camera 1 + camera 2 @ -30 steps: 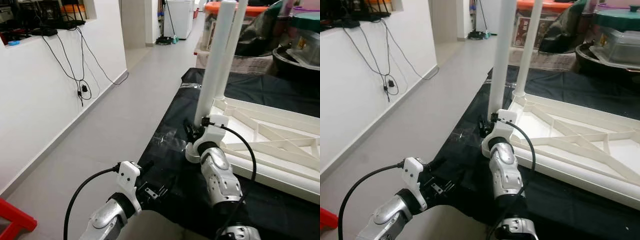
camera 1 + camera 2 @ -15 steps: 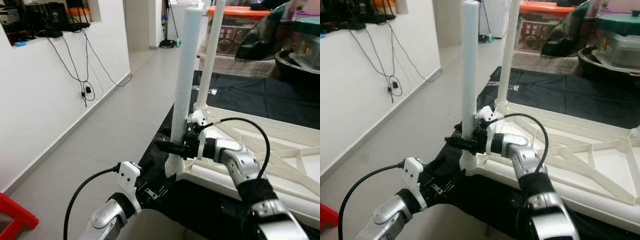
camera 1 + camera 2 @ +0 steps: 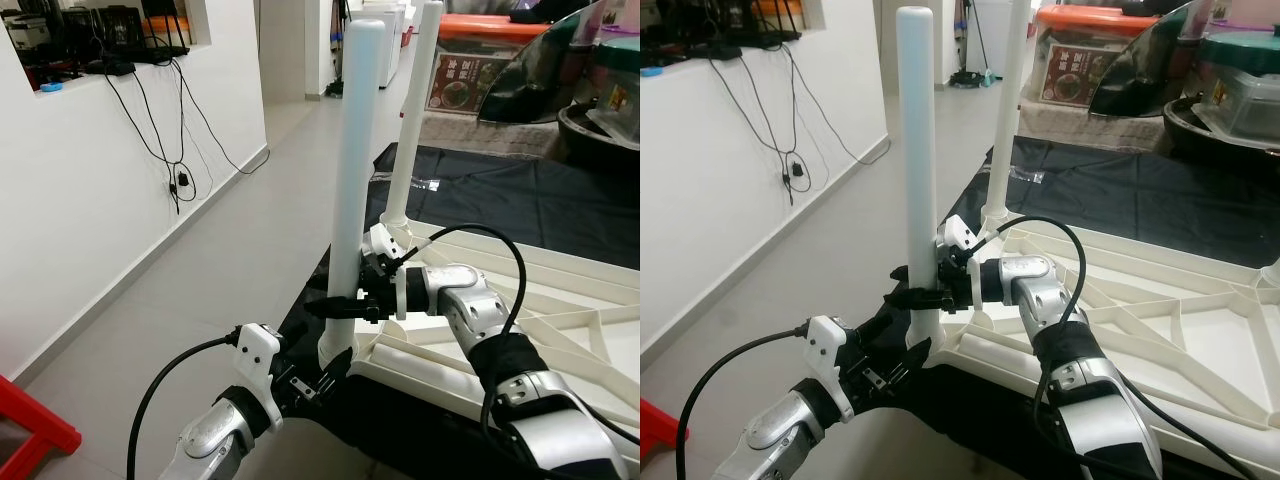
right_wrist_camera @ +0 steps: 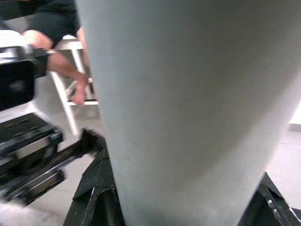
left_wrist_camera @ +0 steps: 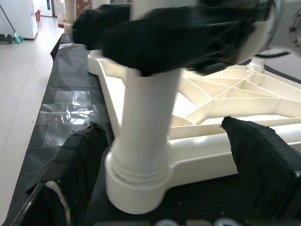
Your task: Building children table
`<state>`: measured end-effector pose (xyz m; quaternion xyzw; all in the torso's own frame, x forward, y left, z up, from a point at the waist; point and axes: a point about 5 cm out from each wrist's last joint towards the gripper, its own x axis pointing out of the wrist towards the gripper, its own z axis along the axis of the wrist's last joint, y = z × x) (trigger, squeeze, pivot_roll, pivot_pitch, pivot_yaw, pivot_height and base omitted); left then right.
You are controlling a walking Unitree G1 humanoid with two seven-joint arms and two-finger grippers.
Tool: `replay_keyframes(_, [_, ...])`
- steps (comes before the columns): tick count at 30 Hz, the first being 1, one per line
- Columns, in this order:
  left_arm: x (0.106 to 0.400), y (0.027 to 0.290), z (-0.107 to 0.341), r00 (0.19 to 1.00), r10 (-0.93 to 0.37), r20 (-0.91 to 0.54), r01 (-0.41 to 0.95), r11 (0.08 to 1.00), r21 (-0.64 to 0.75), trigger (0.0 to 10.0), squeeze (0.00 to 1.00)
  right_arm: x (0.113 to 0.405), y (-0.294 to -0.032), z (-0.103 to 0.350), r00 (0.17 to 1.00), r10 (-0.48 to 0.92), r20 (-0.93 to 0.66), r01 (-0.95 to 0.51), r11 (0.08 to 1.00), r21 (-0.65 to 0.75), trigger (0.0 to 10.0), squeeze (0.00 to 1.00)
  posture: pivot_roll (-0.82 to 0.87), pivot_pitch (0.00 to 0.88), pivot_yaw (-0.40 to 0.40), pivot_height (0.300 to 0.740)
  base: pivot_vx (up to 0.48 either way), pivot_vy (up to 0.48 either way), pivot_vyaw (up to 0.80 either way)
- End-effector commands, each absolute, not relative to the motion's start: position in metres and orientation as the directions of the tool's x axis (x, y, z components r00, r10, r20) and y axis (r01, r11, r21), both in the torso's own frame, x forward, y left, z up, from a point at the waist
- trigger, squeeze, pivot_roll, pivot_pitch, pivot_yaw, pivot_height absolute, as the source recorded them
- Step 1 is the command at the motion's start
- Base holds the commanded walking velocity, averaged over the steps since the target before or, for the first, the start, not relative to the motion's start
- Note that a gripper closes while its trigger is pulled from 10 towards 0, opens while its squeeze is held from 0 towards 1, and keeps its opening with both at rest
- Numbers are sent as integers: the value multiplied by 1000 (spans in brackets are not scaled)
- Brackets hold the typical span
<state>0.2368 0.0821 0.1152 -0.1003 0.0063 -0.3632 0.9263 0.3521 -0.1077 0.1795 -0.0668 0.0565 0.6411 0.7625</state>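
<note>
Upturned white tabletop (image 3: pixel 560 300) on black sheet (image 3: pixel 520 190), near white leg (image 3: pixel 350 200) upright at its near-left corner socket, right gripper (image 3: pixel 340 306) clamped round leg low down, left gripper (image 3: pixel 310 385) fingers spread wide, empty, just below that corner, second leg (image 3: pixel 410 120) upright at far-left corner.

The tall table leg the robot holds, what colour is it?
White plastic leg, best in the left eye view.
</note>
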Motion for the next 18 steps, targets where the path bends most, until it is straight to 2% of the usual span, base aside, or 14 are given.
replay_keyframes(1, [236, 84, 113, 742, -669, 48, 664, 723, -190, 10000, 0, 357, -100, 171, 298, 943, -150, -954, 296, -36, 0, 0, 81, 0, -22, 740, 0, 0, 0])
replay_keyframes(3, [236, 84, 113, 742, -669, 48, 664, 723, -190, 10000, 0, 357, -100, 171, 298, 943, -150, -954, 296, -36, 0, 0, 81, 0, -22, 740, 0, 0, 0])
replay_keyframes(4, [236, 84, 113, 743, -668, 48, 663, 724, -190, 10000, 0, 361, -101, 169, 413, 901, -130, -911, 411, -47, 0, 0, 82, 0, -22, 740, 0, 0, 0])
replay_keyframes(5, [236, 84, 113, 743, -667, 48, 663, 724, -190, 10000, 0, 365, -102, 168, 484, 867, -118, -875, 481, -53, 0, 0, 82, 0, -22, 740, 0, 0, 0])
replay_keyframes(6, [236, 84, 113, 743, -667, 48, 663, 724, -190, 10000, 0, 365, -102, 168, 484, 867, -118, -875, 481, -53, 0, 0, 82, 0, -22, 740, 0, 0, 0])
replay_keyframes(7, [236, 84, 113, 745, -665, 49, 661, 726, -190, 10000, 0, 372, -110, 165, 649, 753, -113, -760, 649, -36, 0, 0, 82, 0, -18, 740, 0, 0, 0])
replay_keyframes(8, [236, 84, 113, 745, -665, 49, 661, 726, -190, 10000, 0, 372, -110, 165, 649, 753, -113, -760, 649, -36, 0, 0, 82, 0, -18, 740, 0, 0, 0])
replay_keyframes(9, [236, 85, 114, 746, -665, 49, 660, 727, -190, 10000, 0, 378, -120, 161, 787, 606, -118, -613, 790, -29, 0, 0, 72, 0, -10, 740, 0, 0, 0])
replay_keyframes(12, [236, 85, 114, 746, -665, 49, 660, 727, -190, 10000, 0, 378, -120, 161, 787, 606, -118, -613, 790, -29, 0, 0, 72, 0, -10, 740, 0, 0, 0])
replay_keyframes(13, [236, 85, 114, 744, -666, 49, 662, 725, -192, 10000, 0, 380, -134, 157, 921, 371, -119, -372, 928, 14, 0, 0, 67, 0, -7, 740, 0, 0, 0])
replay_keyframes(15, [236, 85, 114, 744, -666, 49, 662, 725, -192, 10000, 0, 380, -134, 157, 921, 371, -119, -372, 928, 14, 0, 0, 67, 0, -7, 740, 0, 0, 0])
replay_keyframes(16, [236, 84, 114, 740, -670, 48, 666, 721, -192, 10000, 0, 373, -144, 151, 985, 126, -119, -121, 991, 50, 0, 0, 67, 2, -8, 740, 0, 0, 0])
replay_keyframes(17, [236, 84, 114, 740, -670, 48, 666, 721, -192, 10000, 0, 373, -144, 151, 985, 126, -119, -121, 991, 50, 0, 0, 67, 2, -8, 740, 0, 0, 0])
replay_keyframes(18, [236, 85, 114, 740, -671, 48, 667, 721, -190, 10000, 0, 359, -145, 146, 988, -89, -124, 102, 989, 105, 0, 0, 70, 6, -6, 740, 0, 0, 0])
